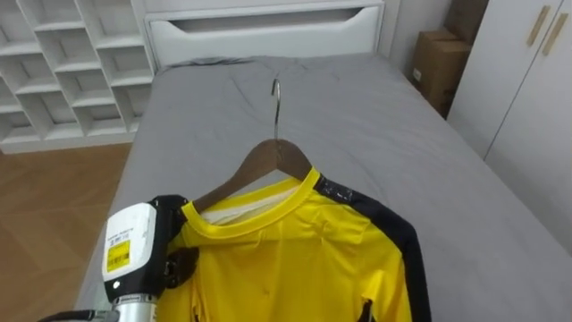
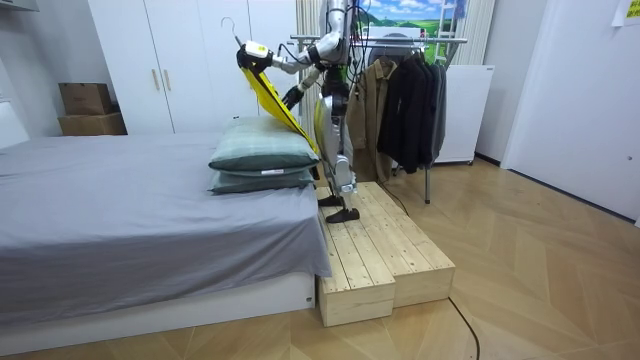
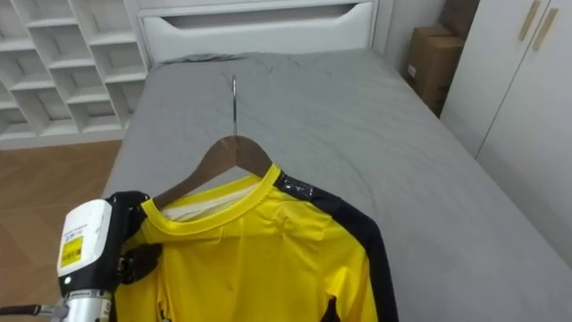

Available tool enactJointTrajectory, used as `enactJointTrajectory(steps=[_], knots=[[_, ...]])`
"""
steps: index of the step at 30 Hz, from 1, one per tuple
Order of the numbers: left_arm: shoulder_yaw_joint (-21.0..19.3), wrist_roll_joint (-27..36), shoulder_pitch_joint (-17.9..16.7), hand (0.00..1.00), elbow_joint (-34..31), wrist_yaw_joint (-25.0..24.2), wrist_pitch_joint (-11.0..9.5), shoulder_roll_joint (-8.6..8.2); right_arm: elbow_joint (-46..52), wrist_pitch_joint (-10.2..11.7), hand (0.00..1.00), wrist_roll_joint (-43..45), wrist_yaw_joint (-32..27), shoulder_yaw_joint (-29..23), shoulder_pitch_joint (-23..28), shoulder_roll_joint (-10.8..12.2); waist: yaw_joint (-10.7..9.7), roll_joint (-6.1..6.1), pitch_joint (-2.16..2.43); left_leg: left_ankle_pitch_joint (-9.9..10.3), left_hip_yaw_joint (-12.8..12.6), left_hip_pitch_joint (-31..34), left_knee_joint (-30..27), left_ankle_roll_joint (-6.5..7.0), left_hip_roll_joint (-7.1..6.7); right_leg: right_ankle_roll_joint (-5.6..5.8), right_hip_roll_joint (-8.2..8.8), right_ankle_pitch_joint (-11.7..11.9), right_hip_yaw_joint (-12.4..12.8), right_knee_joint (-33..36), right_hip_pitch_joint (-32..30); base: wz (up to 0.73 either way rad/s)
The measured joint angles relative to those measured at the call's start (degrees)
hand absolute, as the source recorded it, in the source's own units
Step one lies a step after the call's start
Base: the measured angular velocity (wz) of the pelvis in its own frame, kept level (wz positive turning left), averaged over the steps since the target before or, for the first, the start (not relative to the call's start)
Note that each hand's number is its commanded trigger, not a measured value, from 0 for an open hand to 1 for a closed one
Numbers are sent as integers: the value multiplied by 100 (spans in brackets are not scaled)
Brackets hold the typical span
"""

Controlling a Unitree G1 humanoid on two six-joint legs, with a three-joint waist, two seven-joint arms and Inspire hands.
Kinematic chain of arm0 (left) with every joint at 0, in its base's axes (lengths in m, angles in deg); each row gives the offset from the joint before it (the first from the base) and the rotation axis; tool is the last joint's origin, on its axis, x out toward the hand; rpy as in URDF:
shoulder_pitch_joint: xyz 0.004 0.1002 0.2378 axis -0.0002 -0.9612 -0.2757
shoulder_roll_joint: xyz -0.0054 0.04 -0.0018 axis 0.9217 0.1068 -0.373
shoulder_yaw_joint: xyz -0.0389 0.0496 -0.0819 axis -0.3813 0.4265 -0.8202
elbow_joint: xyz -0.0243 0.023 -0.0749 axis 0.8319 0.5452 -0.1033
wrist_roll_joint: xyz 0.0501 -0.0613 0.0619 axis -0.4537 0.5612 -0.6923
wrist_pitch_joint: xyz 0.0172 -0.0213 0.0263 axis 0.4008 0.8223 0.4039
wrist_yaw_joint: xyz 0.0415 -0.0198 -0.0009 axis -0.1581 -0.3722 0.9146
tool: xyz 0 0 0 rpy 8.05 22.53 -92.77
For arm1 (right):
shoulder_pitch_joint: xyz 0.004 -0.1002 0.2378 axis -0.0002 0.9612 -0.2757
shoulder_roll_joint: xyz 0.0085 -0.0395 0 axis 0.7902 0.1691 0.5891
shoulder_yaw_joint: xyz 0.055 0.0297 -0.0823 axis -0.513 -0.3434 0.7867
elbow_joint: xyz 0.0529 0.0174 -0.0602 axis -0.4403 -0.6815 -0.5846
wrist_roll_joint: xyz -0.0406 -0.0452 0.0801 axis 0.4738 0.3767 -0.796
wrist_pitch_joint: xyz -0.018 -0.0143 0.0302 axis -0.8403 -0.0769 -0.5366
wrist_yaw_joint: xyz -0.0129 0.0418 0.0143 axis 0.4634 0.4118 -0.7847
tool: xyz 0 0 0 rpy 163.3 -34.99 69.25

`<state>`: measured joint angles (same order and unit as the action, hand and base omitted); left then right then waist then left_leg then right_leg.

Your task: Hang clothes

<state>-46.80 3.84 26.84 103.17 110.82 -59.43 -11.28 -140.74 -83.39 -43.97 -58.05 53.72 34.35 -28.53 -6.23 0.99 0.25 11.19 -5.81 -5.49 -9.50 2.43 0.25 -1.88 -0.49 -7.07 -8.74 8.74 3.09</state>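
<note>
A yellow shirt (image 1: 295,259) with a dark stripe down its sleeve hangs on a wooden hanger (image 1: 268,156), whose metal hook (image 1: 276,98) points up over the grey bed (image 1: 375,116). My left hand (image 1: 179,266) is shut on the shirt's shoulder at the hanger's end, low on the left. In the room view I stand on a wooden platform (image 2: 380,250) at the bed's end, facing the bed and holding the shirt (image 2: 270,95) up high. My right hand (image 2: 292,97) reaches the shirt's lower part there, its fingers hidden.
Behind me stands a clothes rack (image 2: 410,40) with dark garments (image 2: 405,100). Two pillows (image 2: 262,155) lie on the bed below the shirt. White shelves (image 1: 63,63) stand left of the bed, with a cardboard box (image 1: 438,63) and a wardrobe (image 1: 527,89) to its right.
</note>
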Motion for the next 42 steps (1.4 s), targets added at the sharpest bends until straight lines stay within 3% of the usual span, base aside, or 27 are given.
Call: enactJointTrajectory(steps=[2, 9, 16, 25, 42], knots=[[-1, -2, -1, 100, 0, -14, 1, 0, 337, -1, 0, 444, -124, 1, 12, 0, 47, -42, 22, 0, -7, -30, 6, 0, 7, 0, 11, 0, 10, 1, 27, 0], [-20, 23, 2, 100, -75, -194, 13, -2, 1800, 57, 0, 1588, -475, 258, 66, 28, 171, -37, 15, 1, -34, -30, -14, 0, 0, -4, 24, 10, 64, 53, 13, -3], [-44, -117, 2, 100, -440, -470, 49, -13, 2623, 100, 0, 2244, -511, 568, 67, 43, 276, 57, -82, 4, -10, -8, -7, 3, -12, -1, 13, 6, 61, 83, 9, 0], [-40, -380, 2, 100, -736, -512, 239, -17, 3203, 101, 0, 3360, -526, 799, 51, 24, 375, 56, -84, 3, 3, -3, -18, 1, -5, 3, -1, -1, 66, 81, -7, 0], [-30, -390, 2, 100, -782, -667, 394, -33, 3486, 95, 0, 3370, -442, 816, 48, 0, 374, 11, -77, 3, 37, 36, -34, 1, -10, 7, 21, -13, 79, 93, -26, 1]])
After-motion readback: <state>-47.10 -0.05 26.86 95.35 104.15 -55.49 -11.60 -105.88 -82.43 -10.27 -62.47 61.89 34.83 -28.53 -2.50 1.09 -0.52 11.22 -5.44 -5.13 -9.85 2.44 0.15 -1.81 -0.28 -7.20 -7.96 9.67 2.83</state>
